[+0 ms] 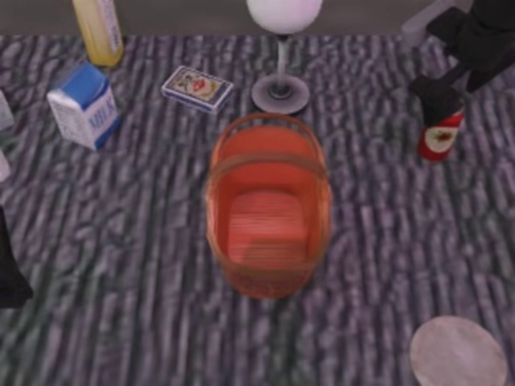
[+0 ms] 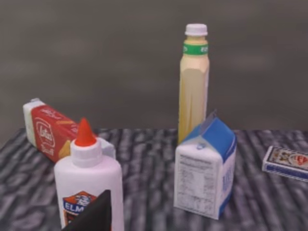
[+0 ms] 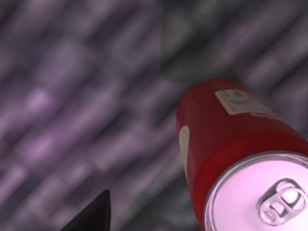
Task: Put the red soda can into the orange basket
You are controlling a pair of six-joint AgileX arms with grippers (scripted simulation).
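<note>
The red soda can (image 1: 440,137) stands upright at the table's far right, well to the right of the orange basket (image 1: 211,201). The basket sits in the middle of the table with nothing on its slatted bottom, its hoop handle (image 1: 269,161) arching across it. My right gripper (image 1: 441,100) hangs just above the can and is open. In the right wrist view the can (image 3: 231,130) shows its silver top close by, apart from one dark fingertip (image 3: 98,211). My left gripper (image 1: 10,273) is parked at the left edge, open.
Along the back stand a yellow bottle (image 1: 98,28), a blue milk carton (image 1: 84,104), a card box (image 1: 197,87) and a lamp. A round pale disc (image 1: 459,352) lies front right. A glue bottle (image 2: 89,183) and a red packet (image 2: 48,130) are near the left gripper.
</note>
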